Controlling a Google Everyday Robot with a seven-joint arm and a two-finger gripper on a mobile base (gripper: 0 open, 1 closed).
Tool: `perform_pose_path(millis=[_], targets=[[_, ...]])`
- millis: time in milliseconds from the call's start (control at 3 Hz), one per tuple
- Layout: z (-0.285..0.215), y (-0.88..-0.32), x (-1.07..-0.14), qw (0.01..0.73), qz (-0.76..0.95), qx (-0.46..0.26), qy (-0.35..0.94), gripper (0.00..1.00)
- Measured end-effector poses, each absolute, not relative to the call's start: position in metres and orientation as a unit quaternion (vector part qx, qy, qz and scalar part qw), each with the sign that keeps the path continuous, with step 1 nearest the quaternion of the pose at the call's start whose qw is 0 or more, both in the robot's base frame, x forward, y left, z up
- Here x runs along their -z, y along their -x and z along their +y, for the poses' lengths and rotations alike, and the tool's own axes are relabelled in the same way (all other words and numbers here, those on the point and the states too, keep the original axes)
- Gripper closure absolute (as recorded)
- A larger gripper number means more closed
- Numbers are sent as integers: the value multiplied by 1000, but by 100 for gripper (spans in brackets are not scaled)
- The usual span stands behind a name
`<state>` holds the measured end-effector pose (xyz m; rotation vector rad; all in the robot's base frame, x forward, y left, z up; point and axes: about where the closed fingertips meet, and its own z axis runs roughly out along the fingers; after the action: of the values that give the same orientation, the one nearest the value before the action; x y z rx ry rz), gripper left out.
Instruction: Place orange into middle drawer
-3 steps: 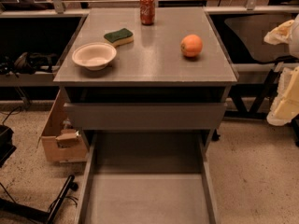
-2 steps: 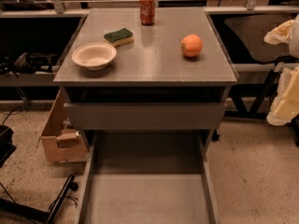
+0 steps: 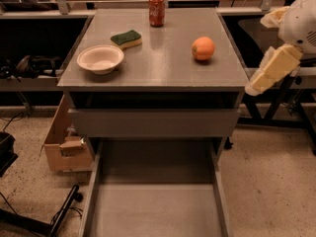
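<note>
The orange (image 3: 203, 48) sits on the right part of the grey cabinet top (image 3: 163, 63), free and untouched. The middle drawer (image 3: 155, 209) is pulled far out at the bottom of the view, its long flat grey floor bare between low side walls. My gripper (image 3: 269, 68) hangs at the right edge of the view, beside the cabinet's right front corner. It is to the right of the orange, a little nearer the front, and clear of it. It holds nothing that I can see.
A beige bowl (image 3: 100, 58), a green sponge (image 3: 126, 37) and a red soda can (image 3: 156, 10) stand on the cabinet top. A plain grey drawer front (image 3: 153, 122) sits above the open drawer. A cardboard box (image 3: 64, 144) is on the floor at the left.
My arm has moved left, bringing the gripper closer to the cabinet's right edge. The orange and the drawer have not moved.
</note>
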<state>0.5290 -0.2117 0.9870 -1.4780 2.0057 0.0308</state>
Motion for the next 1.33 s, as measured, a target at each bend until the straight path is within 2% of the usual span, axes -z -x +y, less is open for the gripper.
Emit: perform_pose_path(millis=[667,1333], targets=[[-189,-637,-982,423,743,-46,517,0],[-176,-754,-942,461,749,-61,472,0]])
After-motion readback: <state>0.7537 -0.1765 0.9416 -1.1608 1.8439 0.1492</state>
